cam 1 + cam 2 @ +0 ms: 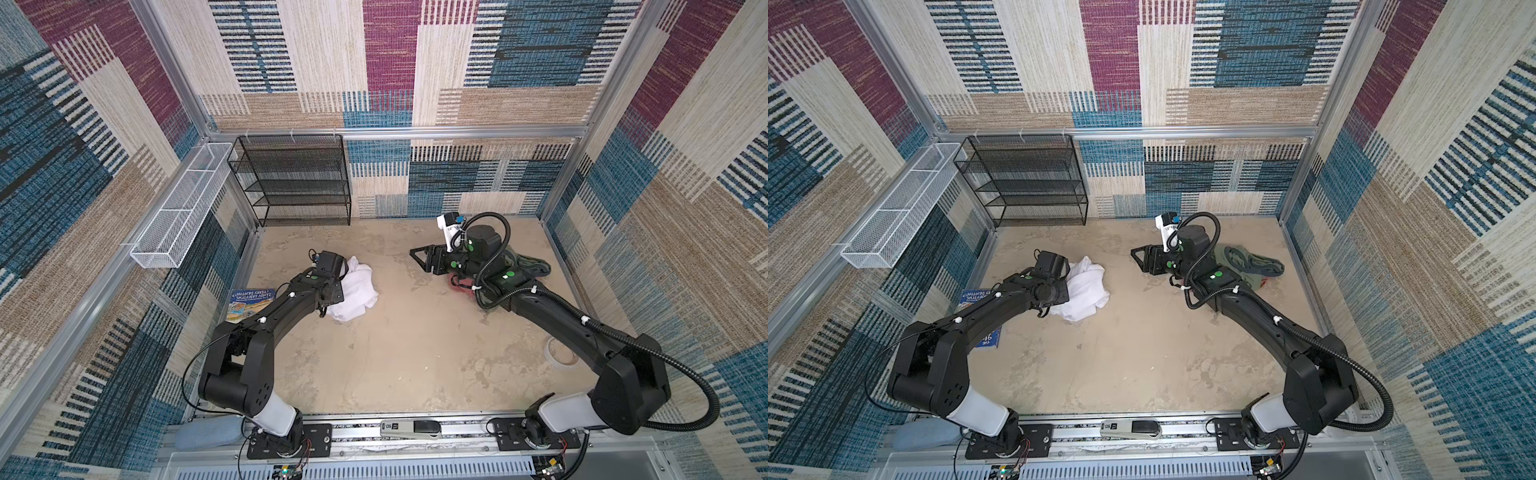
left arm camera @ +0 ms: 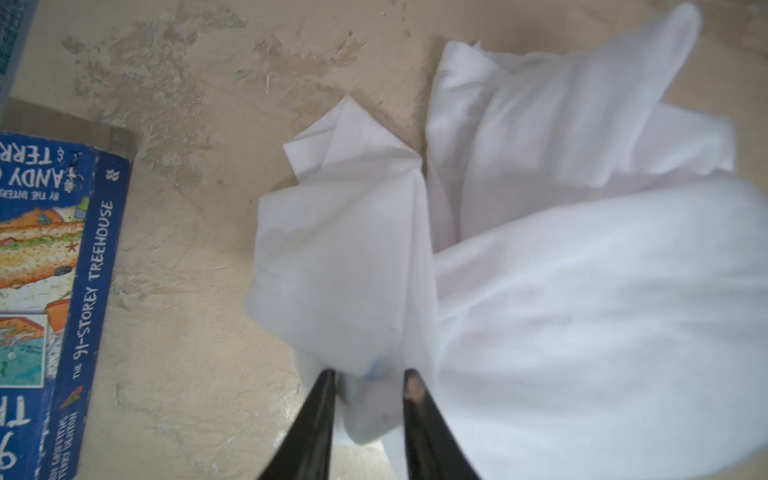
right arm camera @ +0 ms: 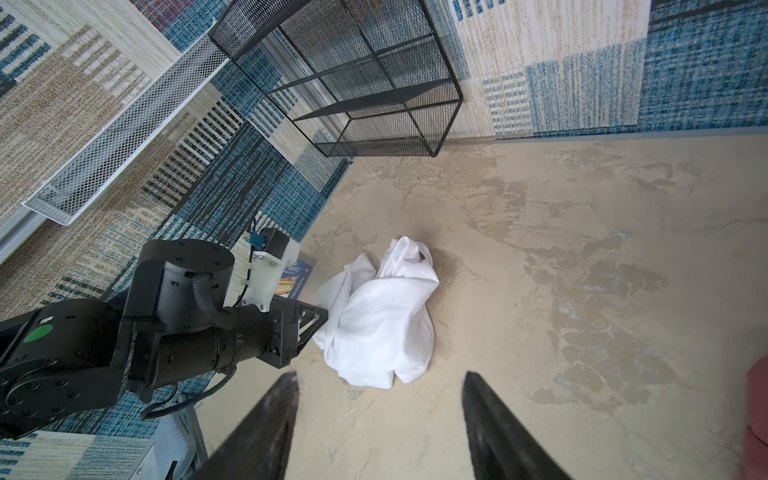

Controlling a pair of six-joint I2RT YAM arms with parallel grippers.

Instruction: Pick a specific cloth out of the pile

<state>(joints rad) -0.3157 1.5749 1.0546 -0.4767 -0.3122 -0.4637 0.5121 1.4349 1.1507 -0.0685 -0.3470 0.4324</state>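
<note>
- Presently the cloth (image 1: 357,291) lies crumpled on the table (image 1: 415,365), on the left half in both top views, well apart from the pile (image 1: 530,264).
- Cloth condition: plain white, bunched into loose folds, no print seen.
- Left gripper (image 2: 370,378): pointed down at the cloth's edge on the book side. In the left wrist view its 2 fingers (image 2: 320,415) stand apart, with 1 fold of cloth lying between the tips. The fold looks slack, and no pinch on it can be confirmed.
- In both top views the left wrist hides those tips.
- Right gripper (image 1: 417,259): jaws wide apart, nothing between them. It is held above bare table right of centre, aimed toward the cloth and well apart from it.
- Pile: olive-green and blue-grey fabric with some red-pink showing, at the right rear of the table. The right arm hides most of it.
- Book (image 2: 54,270): blue cover, flat on the table, near the cloth but not touching it. The left arm partly covers it in both top views.
- Rack (image 1: 299,178): black mesh, upright against the back wall at rear left.
- Basket (image 1: 178,208): white mesh, fixed along the left wall.
- Tape roll (image 1: 561,353): flat on the table near the right edge, beside the right arm.
</note>
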